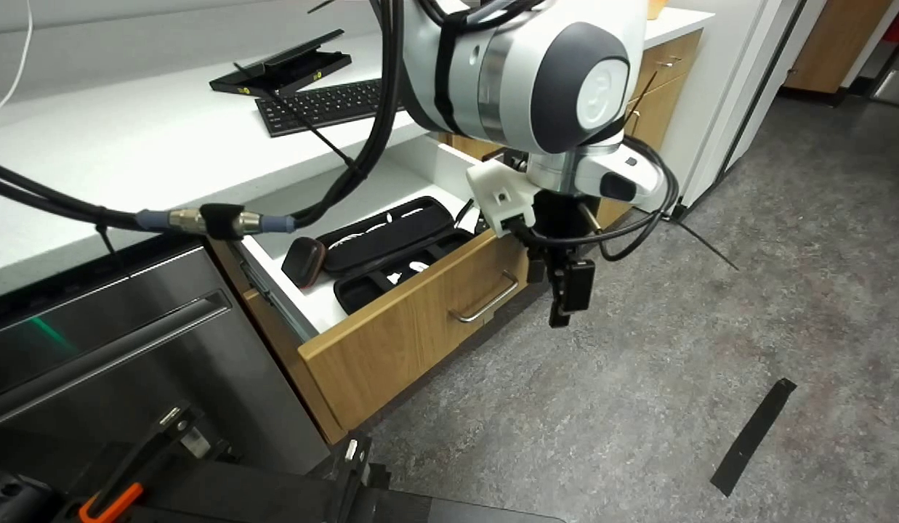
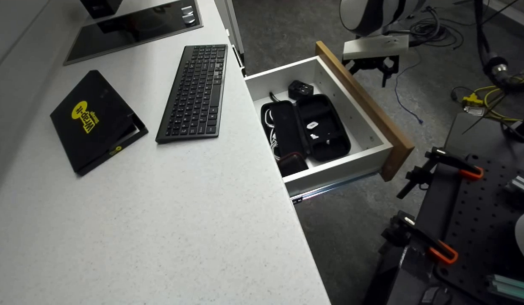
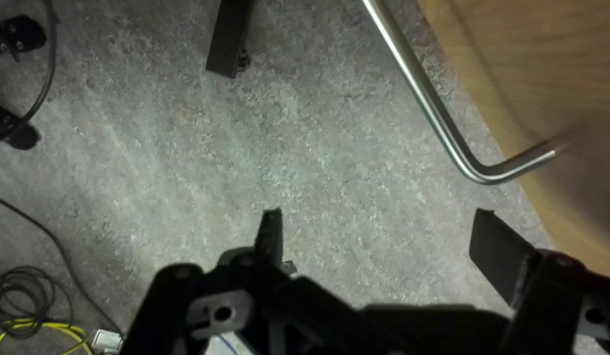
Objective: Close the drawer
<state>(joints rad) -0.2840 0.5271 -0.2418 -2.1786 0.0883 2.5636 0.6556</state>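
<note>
Jaws, one pair, black: parted, empty. Drawer (image 1: 413, 316), one: pulled out from under desk (image 2: 202, 212); its front (image 3: 556, 88) lies up-right of the jaws in the wrist view, bar handle (image 3: 425, 93) lengthwise along it.

I count one open drawer (image 1: 413, 327) past the front edge of the counter (image 2: 228, 220), one keyboard (image 2: 196, 91), one Wrap-It box (image 2: 94, 123), two fingers (image 3: 497, 251), two orange-handled clamps (image 2: 454, 162).

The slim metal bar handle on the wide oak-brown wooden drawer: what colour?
Silver; the slim metal bar handle shows best in the wrist view.
</note>
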